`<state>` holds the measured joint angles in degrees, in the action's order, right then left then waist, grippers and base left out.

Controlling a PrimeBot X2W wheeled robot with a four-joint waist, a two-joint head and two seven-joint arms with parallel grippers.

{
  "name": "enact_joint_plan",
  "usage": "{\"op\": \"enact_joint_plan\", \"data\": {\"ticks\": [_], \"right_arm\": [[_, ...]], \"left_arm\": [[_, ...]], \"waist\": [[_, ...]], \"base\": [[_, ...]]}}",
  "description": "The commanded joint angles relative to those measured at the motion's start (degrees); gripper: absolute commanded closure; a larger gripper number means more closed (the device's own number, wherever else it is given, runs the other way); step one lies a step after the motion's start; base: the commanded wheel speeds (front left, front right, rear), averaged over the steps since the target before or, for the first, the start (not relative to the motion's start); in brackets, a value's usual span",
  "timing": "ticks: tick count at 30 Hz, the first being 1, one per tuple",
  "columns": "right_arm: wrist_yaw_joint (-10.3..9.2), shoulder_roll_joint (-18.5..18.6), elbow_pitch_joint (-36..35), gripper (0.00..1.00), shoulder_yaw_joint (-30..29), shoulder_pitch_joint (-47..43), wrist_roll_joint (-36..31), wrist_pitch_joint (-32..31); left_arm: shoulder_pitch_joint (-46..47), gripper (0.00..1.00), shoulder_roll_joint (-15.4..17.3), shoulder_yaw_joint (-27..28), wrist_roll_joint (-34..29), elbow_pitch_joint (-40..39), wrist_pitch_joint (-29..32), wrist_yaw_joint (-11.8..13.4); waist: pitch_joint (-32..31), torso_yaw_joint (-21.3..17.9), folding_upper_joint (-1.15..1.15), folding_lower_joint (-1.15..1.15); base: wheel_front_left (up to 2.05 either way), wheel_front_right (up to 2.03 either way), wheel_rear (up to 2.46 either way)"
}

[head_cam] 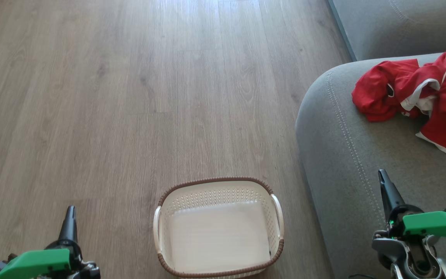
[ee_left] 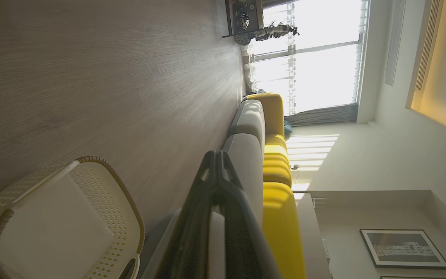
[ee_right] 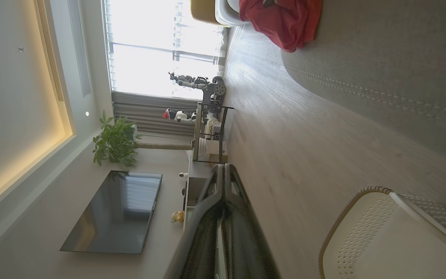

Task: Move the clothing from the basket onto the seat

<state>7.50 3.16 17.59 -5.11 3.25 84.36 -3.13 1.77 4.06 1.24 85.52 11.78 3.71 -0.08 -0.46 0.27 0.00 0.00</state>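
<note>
The basket (head_cam: pixel 219 181) stands on the wooden floor (head_cam: pixel 130 97) between the two pincers, and its pale bottom is bare, so there is nothing in it to lift out. The clothing (head_cam: pixel 412 93) lies in a crumpled red heap on the seat (head_cam: pixel 343 155), ahead of the right pincer (head_cam: pixel 386 184) and a little to its outer side, well apart from its tips. The heap is so bunched that I cannot say for sure where one garment ends and the other begins (white trim and a white band show among the red folds).

The right pincer hovers over the seat's front part, its fingers pressed together with nothing between them. That looks like a resting pose, not a reach. The left pincer (head_cam: pixel 69 219) hangs over the floor with the basket just to its inner side, its fingers likewise closed on nothing. With the load on the cushion and the basket bare, the job looks done, which would explain why neither arm carries anything.
</note>
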Motion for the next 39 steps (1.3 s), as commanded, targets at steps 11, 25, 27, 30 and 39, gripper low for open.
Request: {"op": "enact_joint_plan", "data": {"ticks": [11,25,27,30,39], "right_arm": [[-0.01,1.4,-2.6,1.00,0.7,4.1,8.8,-1.6],[-0.01,1.9,-2.7,1.00,1.2,4.2,10.1,-1.3],[-0.01,1.9,-2.7,1.00,1.3,4.1,10.2,-1.2],[-0.01,2.0,-2.7,1.00,1.4,4.1,10.3,-1.1],[-0.01,2.3,-2.7,1.00,1.8,4.1,10.7,-0.8]], "left_arm": [[4.0,1.00,-0.8,4.8,6.2,-2.9,2.3,-2.3],[4.1,1.00,-1.0,5.2,6.8,-3.0,2.5,-2.5],[4.1,1.00,-1.0,5.2,6.8,-3.0,2.5,-2.5],[4.1,1.00,-1.0,5.2,6.8,-3.0,2.5,-2.5],[4.1,1.00,-1.0,5.2,6.8,-3.0,2.5,-2.4]], "waist": [[0.3,-0.3,0.00,0.00],[0.3,-0.3,0.00,0.00],[0.3,-0.3,0.00,0.00],[0.3,-0.3,0.00,0.00],[0.3,-0.3,0.00,0.00]], "base": [[0.00,0.00,0.00],[0.00,0.00,0.00],[0.00,0.00,0.00],[0.00,0.00,0.00],[0.00,0.00,0.00]]}}
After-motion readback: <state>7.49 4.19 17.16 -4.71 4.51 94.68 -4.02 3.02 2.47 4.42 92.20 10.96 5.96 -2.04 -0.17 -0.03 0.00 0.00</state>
